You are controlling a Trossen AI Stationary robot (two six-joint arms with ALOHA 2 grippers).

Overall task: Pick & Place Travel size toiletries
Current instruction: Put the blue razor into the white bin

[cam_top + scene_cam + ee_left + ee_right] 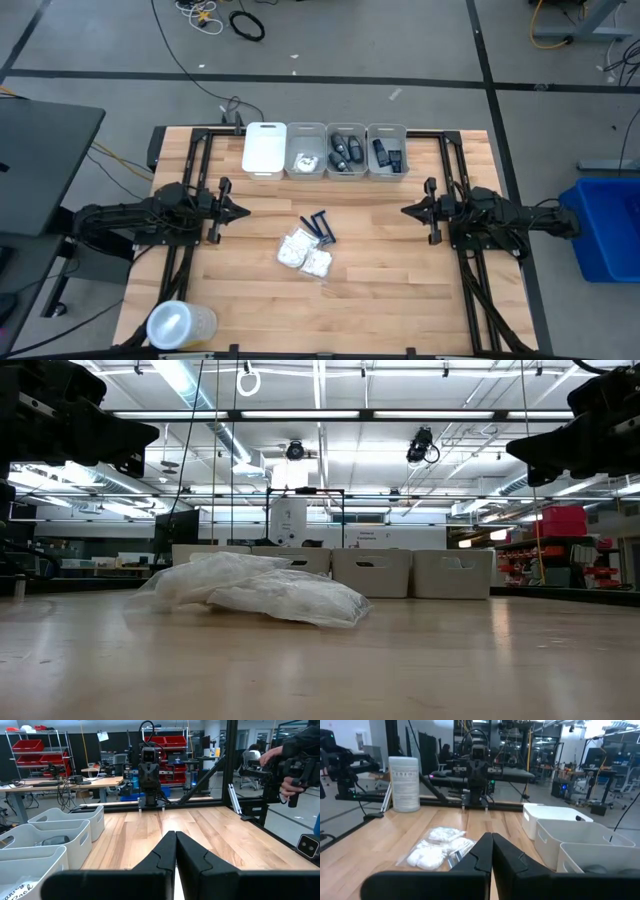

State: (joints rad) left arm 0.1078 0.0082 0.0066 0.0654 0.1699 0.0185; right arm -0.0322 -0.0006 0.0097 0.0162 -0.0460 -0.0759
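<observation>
Two grippers, left gripper (pixel 243 211) and right gripper (pixel 405 211), jaws closed empty, hover near opposite table (pixel 400 290) edges; razors (pixel 321 226) and packets (pixel 305 253) lie mid-table between them.

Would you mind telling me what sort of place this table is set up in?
Most likely a robotics lab or workshop. Red storage bins on shelving stand behind the table, cables trail across a taped concrete floor, and workbenches line the room under strip lights.
</observation>
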